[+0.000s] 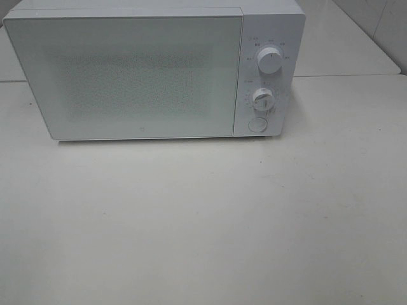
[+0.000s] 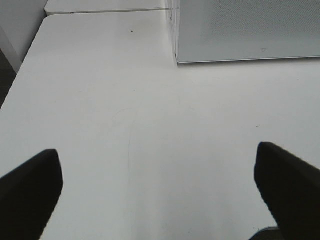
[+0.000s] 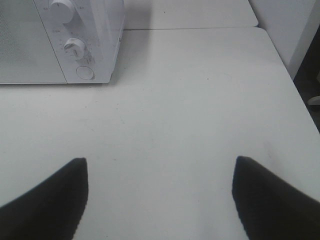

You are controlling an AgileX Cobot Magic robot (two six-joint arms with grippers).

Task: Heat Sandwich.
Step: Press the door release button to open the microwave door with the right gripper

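The left claw point(image 2: 156, 150) stands wide open over the bare white surface point(image 2: 125, 100), nothing between its dark fingers. The right claw point(image 3: 160, 159) is likewise open and holds nothing, and is well apart from the microwave point(image 1: 127, 76). The microwave sits at the back of the surface with its door point(image 1: 124, 73) shut. Two knobs point(image 1: 269, 61) and a round button point(image 1: 257, 124) are on its right side. The sandwich shows in no view, so its place and heading cannot be told. The speckled door hides whatever is inside.
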